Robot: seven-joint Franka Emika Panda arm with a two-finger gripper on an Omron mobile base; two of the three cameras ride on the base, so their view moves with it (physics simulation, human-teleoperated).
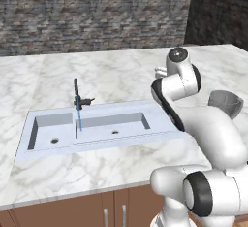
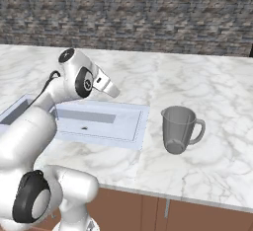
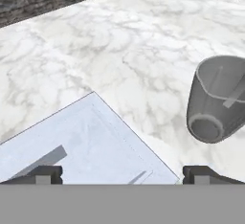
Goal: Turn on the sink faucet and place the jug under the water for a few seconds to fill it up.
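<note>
Water (image 1: pixel 79 117) runs from the faucet (image 1: pixel 76 94) into the sink (image 1: pixel 160 124), so filling comes next. The hand (image 3: pixel 122 174), fingers apart and holding nothing, hangs over the sink's corner; the jug (image 2: pixel 179 129) stands upright on the desk (image 2: pixel 217 166), ahead to its right.

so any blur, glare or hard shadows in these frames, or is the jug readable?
Left base view: sharp, flat light, water crisp. Right base view: jug see-through, no shadow beneath. Hand view: jug tilted by the camera's roll, no glare.
</note>
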